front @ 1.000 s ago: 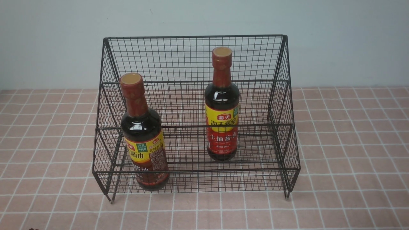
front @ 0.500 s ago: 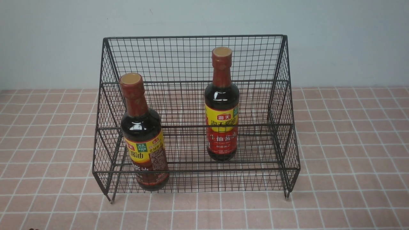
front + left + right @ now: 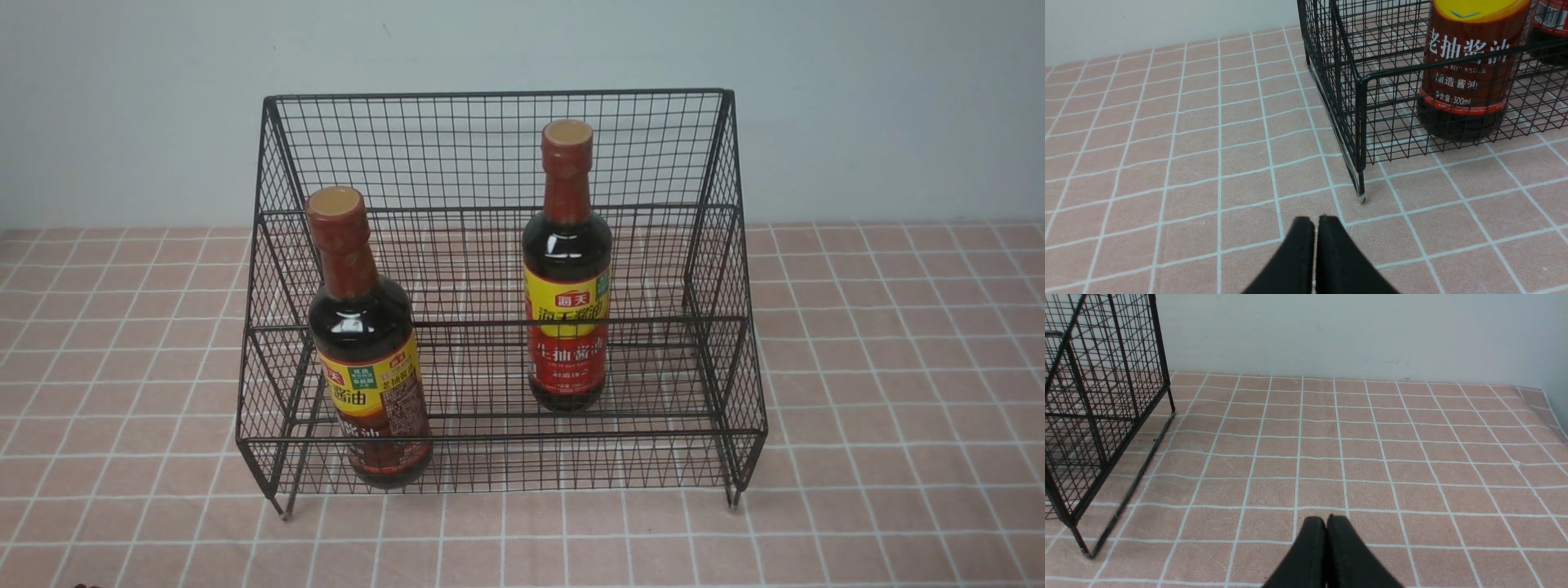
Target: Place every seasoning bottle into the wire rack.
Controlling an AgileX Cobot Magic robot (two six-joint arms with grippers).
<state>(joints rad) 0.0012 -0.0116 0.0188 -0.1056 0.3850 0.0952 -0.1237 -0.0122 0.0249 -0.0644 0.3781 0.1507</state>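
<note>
**Both bottles stood in the rack, both grippers closed on nothing**

I saw the wire rack (image 3: 498,294), a dark, two-tiered grid with a tall back, on the pink tiled tablecloth (image 3: 898,367). The brown-label bottle (image 3: 369,359) stood upright at the front left of the lower tier; I read "老抽酱油" and "500ml" on it in the left wrist view (image 3: 1466,69). The red-label bottle (image 3: 566,278) stood upright further back, marked "海天" and "生抽酱油". My left gripper (image 3: 1315,222) had its fingers pressed together, holding nothing, near the rack's foot. My right gripper (image 3: 1326,520) was likewise closed and empty.
</note>
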